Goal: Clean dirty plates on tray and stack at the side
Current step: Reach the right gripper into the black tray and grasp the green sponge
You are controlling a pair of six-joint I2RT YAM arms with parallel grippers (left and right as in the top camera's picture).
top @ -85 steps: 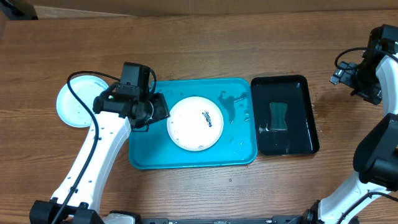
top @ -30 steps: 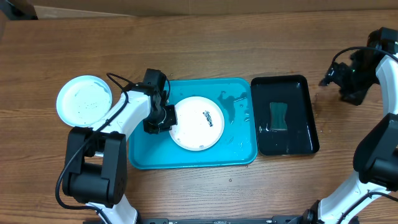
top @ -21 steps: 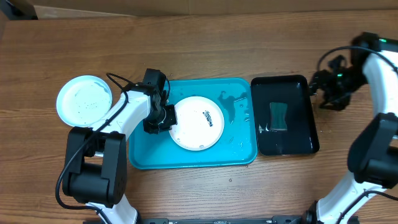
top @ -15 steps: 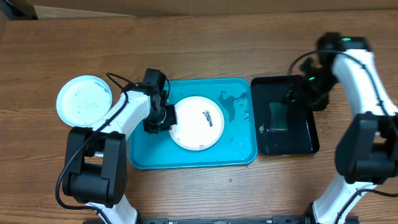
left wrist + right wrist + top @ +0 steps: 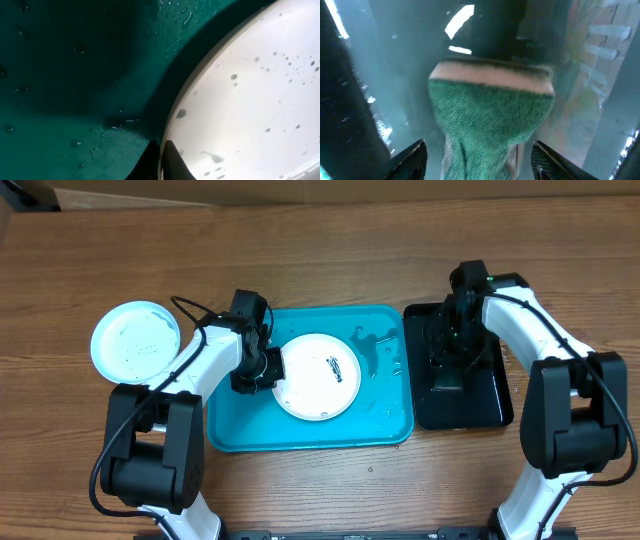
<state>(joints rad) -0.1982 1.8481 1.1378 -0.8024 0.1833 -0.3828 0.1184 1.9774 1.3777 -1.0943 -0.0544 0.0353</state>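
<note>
Overhead view evenly lit, sharp; soft shadows cast. Left wrist view dim: tray (image 5: 60,75) shadowed, white plate (image 5: 250,100) washed out by glare. Right wrist view blurred, sponge (image 5: 490,115) softened, glints seen on black tray (image 5: 395,50).

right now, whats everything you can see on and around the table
table: one, brown wood, under everything
turquoise tray: one, turquoise-blue, middle of the table, wet
white plate: one, white with a dark smear, in the turquoise tray
light blue plate: one seen, light blue rim, on the table left of the turquoise tray
black tray: one, black, right beside the turquoise tray
sponge: one, green, in the black tray
left gripper: one, black, shut on the white plate's left rim
right gripper: one, black, open over the sponge, a finger on either side
</note>
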